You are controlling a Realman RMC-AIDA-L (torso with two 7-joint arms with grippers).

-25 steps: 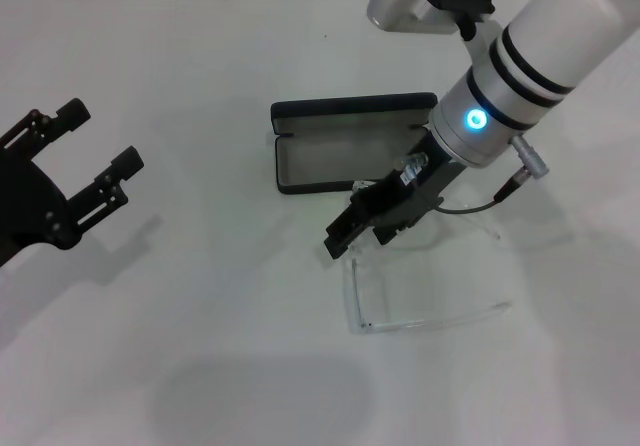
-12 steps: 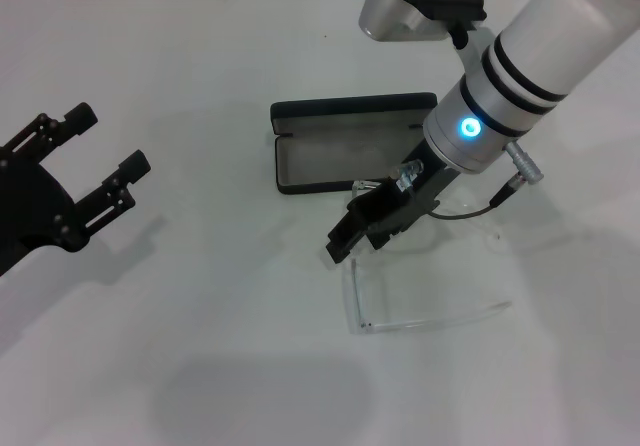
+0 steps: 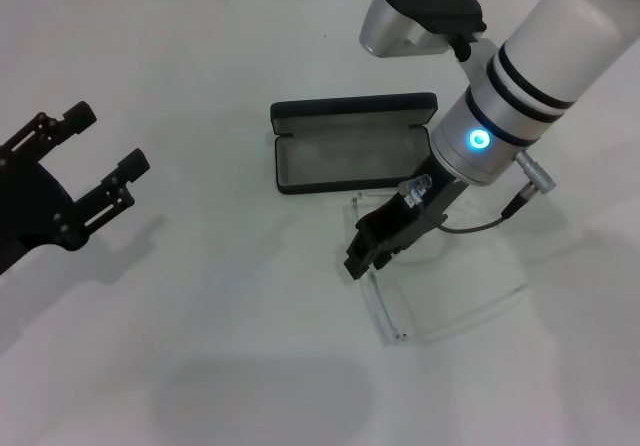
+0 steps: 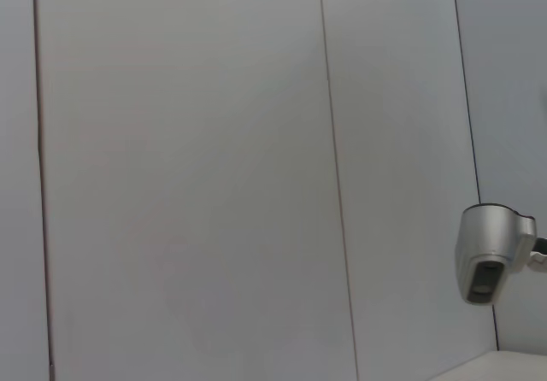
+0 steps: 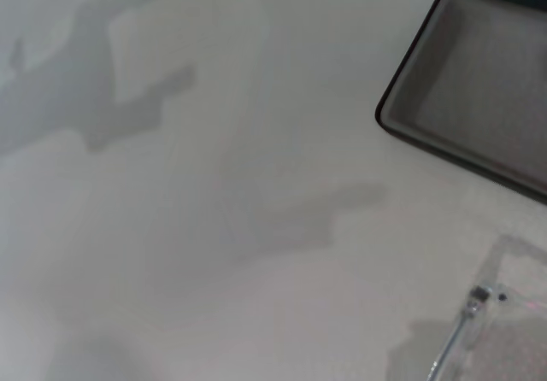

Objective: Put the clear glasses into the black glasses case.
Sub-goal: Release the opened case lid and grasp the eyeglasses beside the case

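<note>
The clear glasses (image 3: 400, 301) are hard to make out against the white surface (image 3: 200, 296): in the head view only a faint colourless outline shows, with the front of the frame running from under the right pincer (image 3: 368, 251) toward the camera and one temple arm a pale line trailing off to the right. Their front is partly hidden behind the pincer's black fingers, and whether those fingers are apart, together or clamped on the frame cannot be told. In the right wrist view just a hinge corner of the glasses (image 5: 487, 308) with a small metal pin appears, cut off at the picture's edge. The black glasses case (image 3: 350, 144) lies open on the surface just behind the pincer, a rounded-rectangular clamshell with a smooth dark shell and a matte light grey lining; no lettering on it can be read. The right wrist view catches one rounded corner of its tray (image 5: 479, 82). The left pincer (image 3: 98, 171) hovers well apart on the left side, its black fingers spread wide. The left wrist view shows pale wall panels and a silver device at the right edge.
</note>
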